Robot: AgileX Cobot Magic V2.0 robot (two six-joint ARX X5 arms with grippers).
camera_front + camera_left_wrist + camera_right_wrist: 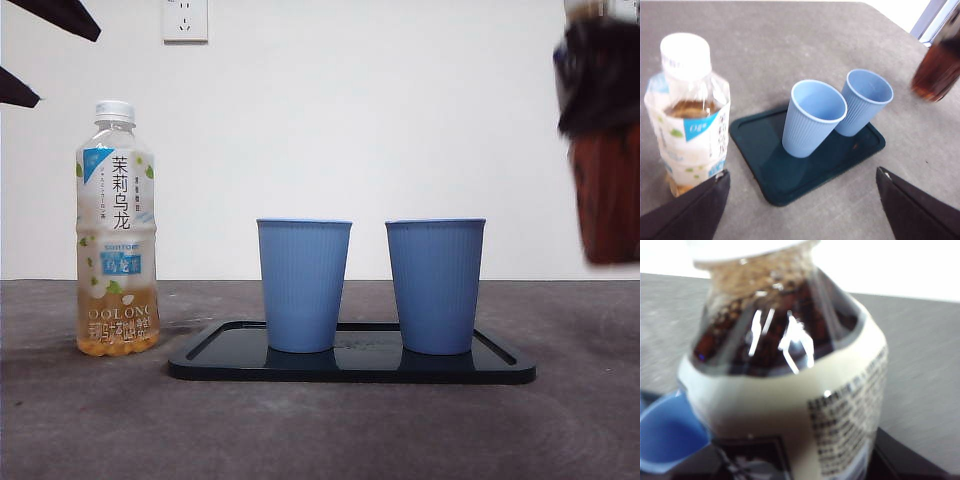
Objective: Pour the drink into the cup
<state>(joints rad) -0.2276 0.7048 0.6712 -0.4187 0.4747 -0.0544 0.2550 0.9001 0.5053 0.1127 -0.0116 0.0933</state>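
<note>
The right gripper (pixel 597 90) is clamped on a dark drink bottle (pixel 607 195), holding it in the air at the right edge of the front view, above and to the right of the tray (pixel 500 366). In the right wrist view the bottle (pixel 785 385) fills the picture: dark brown liquid with foam near the neck, a pale label with small print, and a blurred white top. Two blue ribbed cups stand upright side by side on the dark tray, the left cup (pixel 303 285) and the right cup (pixel 435 286); both look empty from the left wrist view. A capped oolong tea bottle (pixel 116 230), partly filled, stands left of the tray. The left gripper (pixel 800 210) hovers with its jaws apart, holding nothing.
</note>
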